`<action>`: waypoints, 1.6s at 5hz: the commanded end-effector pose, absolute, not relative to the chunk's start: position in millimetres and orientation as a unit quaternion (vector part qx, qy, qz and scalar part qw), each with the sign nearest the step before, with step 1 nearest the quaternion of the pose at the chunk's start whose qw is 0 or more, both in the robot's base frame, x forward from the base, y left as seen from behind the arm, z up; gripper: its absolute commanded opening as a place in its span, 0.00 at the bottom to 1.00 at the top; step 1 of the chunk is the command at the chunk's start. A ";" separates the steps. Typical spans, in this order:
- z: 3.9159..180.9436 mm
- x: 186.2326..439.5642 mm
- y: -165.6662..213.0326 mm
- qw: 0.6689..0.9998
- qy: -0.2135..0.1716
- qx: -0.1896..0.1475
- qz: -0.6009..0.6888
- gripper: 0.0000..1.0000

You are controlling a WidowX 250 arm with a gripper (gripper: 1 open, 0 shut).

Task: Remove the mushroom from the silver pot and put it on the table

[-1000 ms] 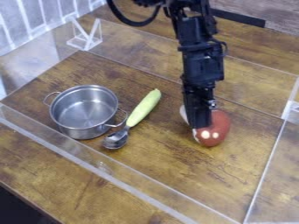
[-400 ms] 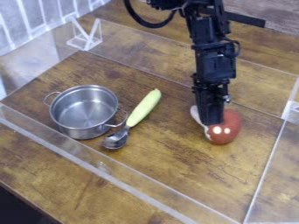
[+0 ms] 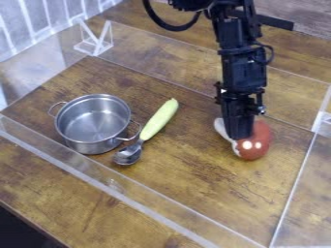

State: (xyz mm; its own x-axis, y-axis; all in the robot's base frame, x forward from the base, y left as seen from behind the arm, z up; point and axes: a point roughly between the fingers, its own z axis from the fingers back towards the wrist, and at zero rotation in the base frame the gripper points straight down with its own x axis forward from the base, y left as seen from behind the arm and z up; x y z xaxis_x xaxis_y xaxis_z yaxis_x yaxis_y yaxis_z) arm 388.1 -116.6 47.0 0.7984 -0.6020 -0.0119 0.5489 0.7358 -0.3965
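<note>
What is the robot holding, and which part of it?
The gripper seems to hold the mushroom by its white stem, just behind the red cap.

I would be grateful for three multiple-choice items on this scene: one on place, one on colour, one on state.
1. Where is the long yellow-green corn-like piece?
A) Inside the pot
B) Between the pot and the mushroom
C) On the mushroom's far side from the pot

2. What colour is the cap of the toy mushroom with pale spots?
A) Red-brown
B) Blue
C) Green

3. What is the state of the small round shiny metal pot?
A) Covered by a lid
B) Tipped on its side
C) Upright and empty

Key:
1 B: the piece lies right of the pot in the picture, with the mushroom further right.
2 A: the rounded cap shows red-brown beneath the black gripper.
3 C: its open rim faces up and its bare bottom shows.
</note>
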 end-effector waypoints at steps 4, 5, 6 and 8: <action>113.9 374.5 -96.6 0.934 0.026 -0.179 -0.309 1.00; 113.9 376.0 -91.4 0.941 0.028 -0.181 -0.286 1.00; 113.0 375.9 -81.3 0.948 0.029 -0.179 -0.260 1.00; 108.1 374.8 -75.6 0.960 0.031 -0.170 -0.222 1.00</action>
State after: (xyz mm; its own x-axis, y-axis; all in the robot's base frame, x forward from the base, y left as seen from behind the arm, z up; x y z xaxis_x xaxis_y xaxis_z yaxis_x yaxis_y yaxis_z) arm 375.0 -76.1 72.3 0.8990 -0.4322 -0.0701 0.3772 0.8457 -0.3775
